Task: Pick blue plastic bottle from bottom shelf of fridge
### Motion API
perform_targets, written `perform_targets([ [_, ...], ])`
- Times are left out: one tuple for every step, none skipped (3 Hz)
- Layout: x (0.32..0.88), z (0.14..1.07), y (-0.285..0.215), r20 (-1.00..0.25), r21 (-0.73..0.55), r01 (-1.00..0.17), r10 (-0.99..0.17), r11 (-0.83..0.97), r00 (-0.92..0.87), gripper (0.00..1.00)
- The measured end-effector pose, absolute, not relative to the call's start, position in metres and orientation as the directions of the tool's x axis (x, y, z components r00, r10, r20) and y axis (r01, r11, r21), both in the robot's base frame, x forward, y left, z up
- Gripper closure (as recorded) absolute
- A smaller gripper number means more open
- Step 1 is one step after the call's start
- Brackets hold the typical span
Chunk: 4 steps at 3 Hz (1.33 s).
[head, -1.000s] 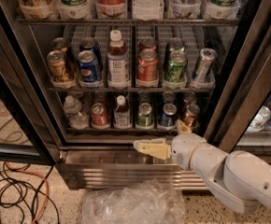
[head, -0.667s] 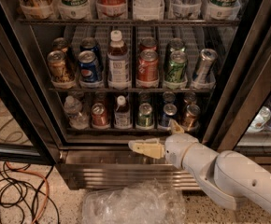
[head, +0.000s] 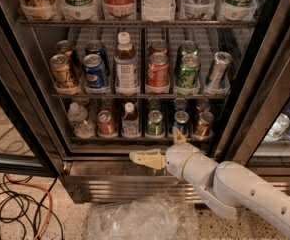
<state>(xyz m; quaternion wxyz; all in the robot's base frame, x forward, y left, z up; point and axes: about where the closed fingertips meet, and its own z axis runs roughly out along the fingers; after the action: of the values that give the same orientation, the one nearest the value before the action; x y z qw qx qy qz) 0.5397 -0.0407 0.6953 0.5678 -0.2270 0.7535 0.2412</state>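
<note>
The blue plastic bottle (head: 130,120), slim with a white cap and a pale label, stands upright on the bottom shelf (head: 87,140) of the fridge (head: 116,185), third from the left, between a red can (head: 106,123) and a green can (head: 155,123). My gripper (head: 154,145) is in front of the fridge, just below the bottom shelf's front edge and a little right of the bottle. Its cream fingers (head: 146,159) are spread and hold nothing. One points left and the other points up toward the shelf.
A clear water bottle (head: 80,120) stands at the shelf's left end, with several cans to the right. A bigger white-capped bottle (head: 126,64) stands on the rack above. The open glass door (head: 265,89) is at the left. A crumpled plastic bag (head: 142,218) and cables (head: 15,204) lie on the floor.
My gripper and arm have moved a little to the left along the fridge's base, closer to below the blue bottle. The bottles and cans have not moved.
</note>
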Motion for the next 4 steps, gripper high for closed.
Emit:
perform_targets([
  [0.550, 0.685, -0.023, -0.974, 0.087, -0.634, -0.066, 0.768, -0.214, 0.00],
  [0.565, 0.674, -0.007, -0.985, 0.062, -0.647, -0.060, 0.760, -0.164, 0.00],
  [0.565, 0.671, -0.003, -0.985, 0.045, -0.647, -0.073, 0.761, -0.155, 0.00],
  [0.574, 0.657, 0.010, -0.987, 0.002, -0.642, -0.103, 0.767, -0.126, 0.00],
])
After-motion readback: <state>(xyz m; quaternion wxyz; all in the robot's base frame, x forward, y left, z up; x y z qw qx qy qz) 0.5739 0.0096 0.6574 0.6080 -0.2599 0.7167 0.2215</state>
